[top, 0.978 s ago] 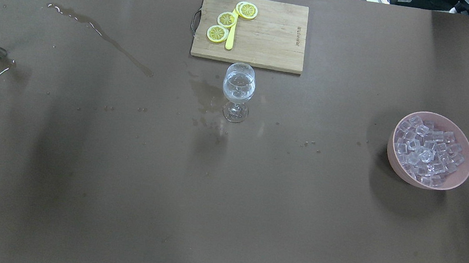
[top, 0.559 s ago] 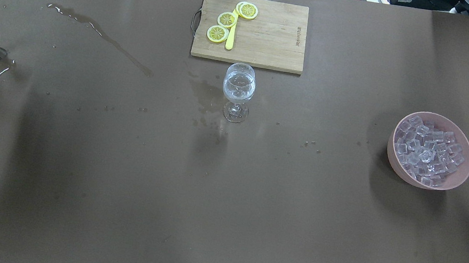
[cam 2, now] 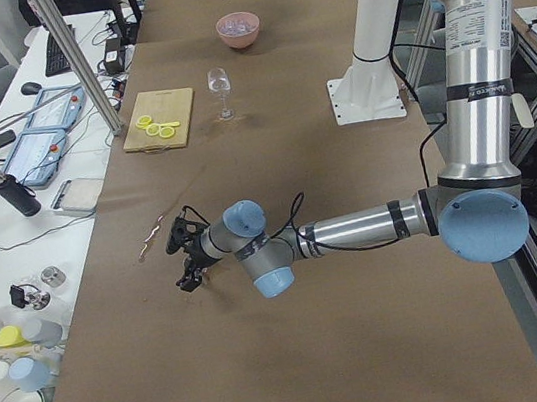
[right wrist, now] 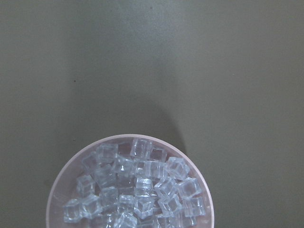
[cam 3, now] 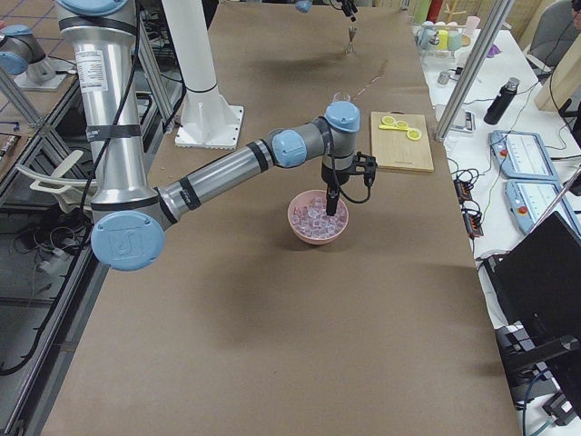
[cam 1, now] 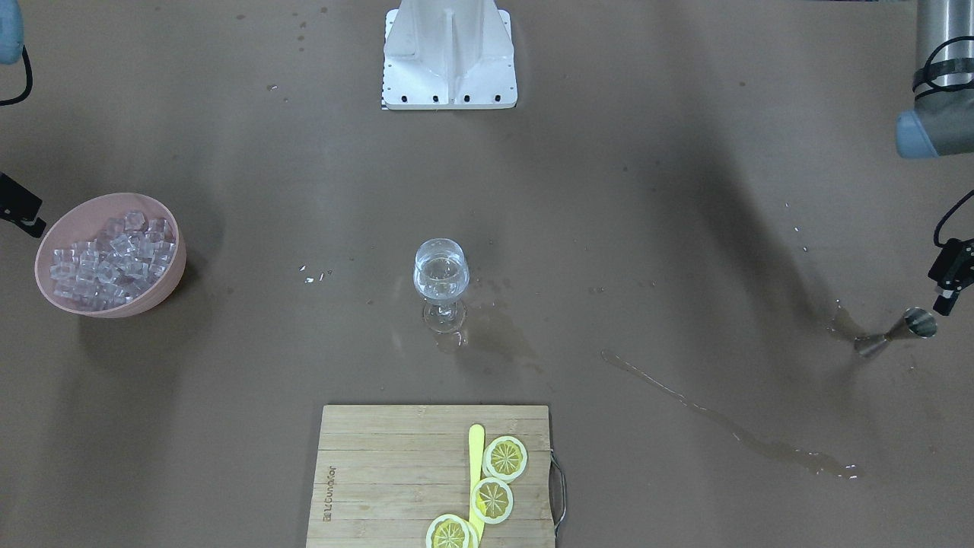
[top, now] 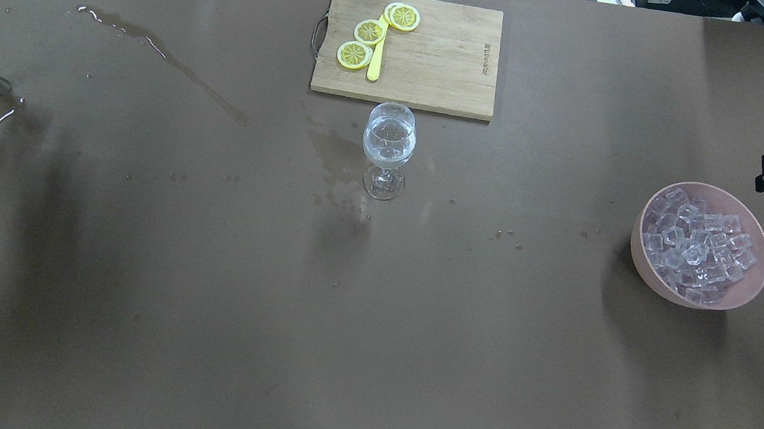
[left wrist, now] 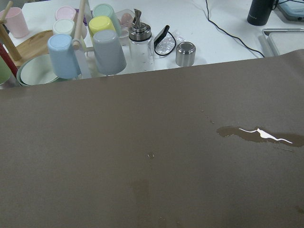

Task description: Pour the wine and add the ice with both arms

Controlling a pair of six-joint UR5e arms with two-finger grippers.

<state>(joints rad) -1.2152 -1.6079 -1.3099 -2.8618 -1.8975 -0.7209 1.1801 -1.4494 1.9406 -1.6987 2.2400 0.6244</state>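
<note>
Though the R gripper [cam 3: 331, 209] is only a black shape at the overhead cam's edge, the right-end view shows it pointing straight down close by the ice [cam 3: 310, 216] heaped in the pink bowl [cam 3: 304, 234]. Its fingers are apart. The R wrist cam sees just bowl and cubes, no fingers. The L gripper [cam 2: 183, 262] barely shows overhead, but the left-end view has it low over the table w/ fingers spread, holding nothing. The front view puts it just beside the jigger [cam 1: 895, 333], not touching.

Overhead, w/ the wine glass [top: 391, 127] as centre: cutting board [top: 439, 60] w/ lemon slices [top: 354, 55] at 12, bowl approx 3–4, jigger standing far out at 9. The wine [top: 387, 150] is a low clear measure in the glass.

The brown table cover [top: 367, 331] is wet: long streak [top: 173, 65] at 10, stain [top: 335, 153] close at 9, scattered droplets. The L wrist cam shows pastel cups [left wrist: 64, 54], a pourer bottle [left wrist: 141, 40] and a steel tin [left wrist: 185, 53] on a white bench past the table edge.
</note>
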